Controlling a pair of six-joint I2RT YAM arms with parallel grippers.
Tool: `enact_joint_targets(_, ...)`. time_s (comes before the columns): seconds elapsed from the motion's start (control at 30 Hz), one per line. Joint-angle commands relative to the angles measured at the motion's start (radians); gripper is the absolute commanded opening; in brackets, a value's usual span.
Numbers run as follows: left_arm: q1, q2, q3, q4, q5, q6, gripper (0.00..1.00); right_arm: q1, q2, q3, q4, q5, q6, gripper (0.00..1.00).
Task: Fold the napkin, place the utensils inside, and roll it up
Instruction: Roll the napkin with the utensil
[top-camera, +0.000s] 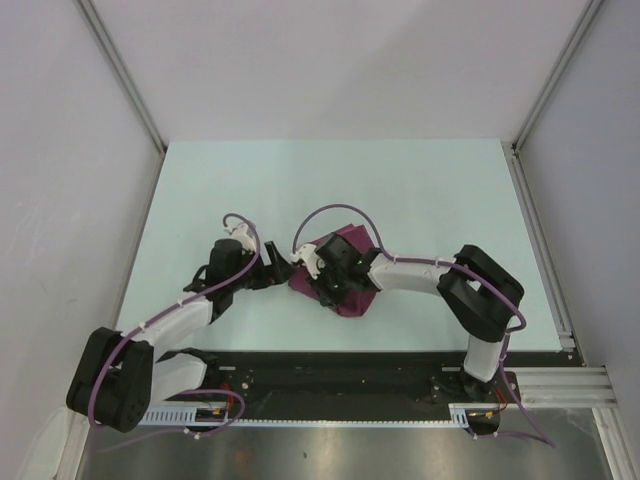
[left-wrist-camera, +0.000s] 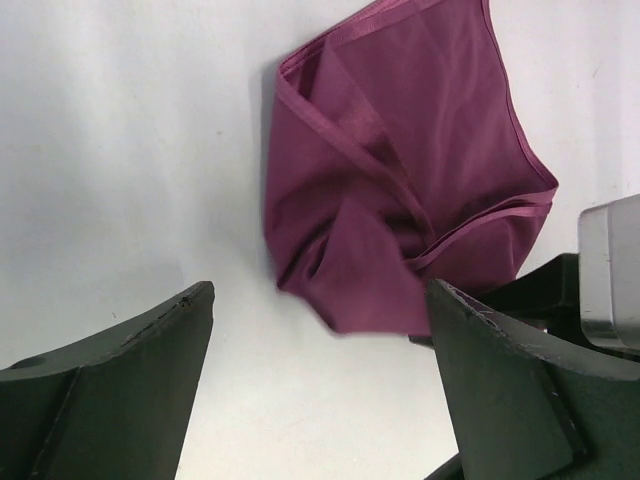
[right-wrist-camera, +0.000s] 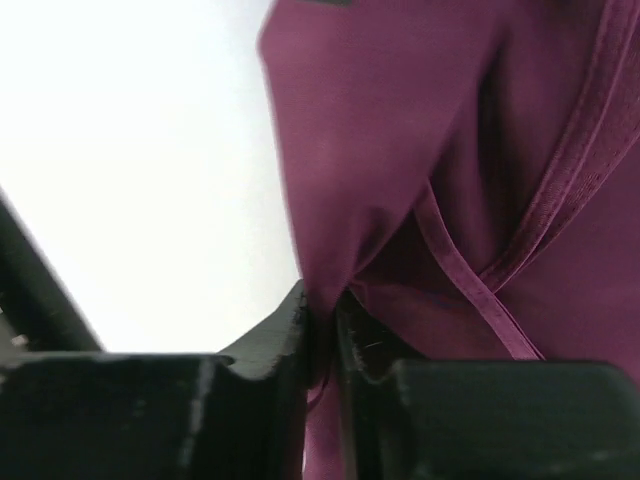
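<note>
Partly over napkin (top-camera: 352, 243): R claw (right-wrist-camera: 320, 310).

You have no legible text, label, brand or number in any of the three views. The napkin (left-wrist-camera: 400, 170) shows you plain cloth with a stitched hem. Any small markings on the black base plate (top-camera: 340, 372) by the arms are too small to read.
</note>
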Motion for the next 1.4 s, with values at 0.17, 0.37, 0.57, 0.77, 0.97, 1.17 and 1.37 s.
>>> enact_joint_targets(0.17, 0.008, -0.005, -0.044, 0.089, 0.115, 0.022, 0.91, -0.086, 0.095, 0.084, -0.144, -0.41, 0.031, 0.05)
enact_joint_targets(0.37, 0.007, 0.029, -0.064, 0.083, 0.121, 0.019, 0.91, -0.149, 0.176, 0.171, -0.223, -0.561, 0.016, 0.01)
enact_joint_targets(0.57, -0.01, 0.127, -0.067, 0.128, 0.146, 0.012, 0.9, -0.192, 0.25, 0.222, -0.279, -0.624, -0.016, 0.0)
enact_joint_targets(0.77, -0.028, 0.207, -0.062, 0.235, 0.167, -0.021, 0.82, -0.221, 0.304, 0.257, -0.298, -0.696, -0.033, 0.0)
enact_joint_targets(0.97, -0.065, 0.279, -0.053, 0.292, 0.214, -0.056, 0.52, -0.275, 0.38, 0.312, -0.351, -0.775, -0.073, 0.01)
enact_joint_targets(1.17, -0.078, 0.288, -0.039, 0.262, 0.203, -0.056, 0.13, -0.312, 0.41, 0.341, -0.375, -0.789, -0.082, 0.04)
enact_joint_targets(1.37, -0.078, 0.303, 0.021, 0.137, 0.155, -0.021, 0.0, -0.315, 0.281, 0.322, -0.352, -0.723, -0.047, 0.4)
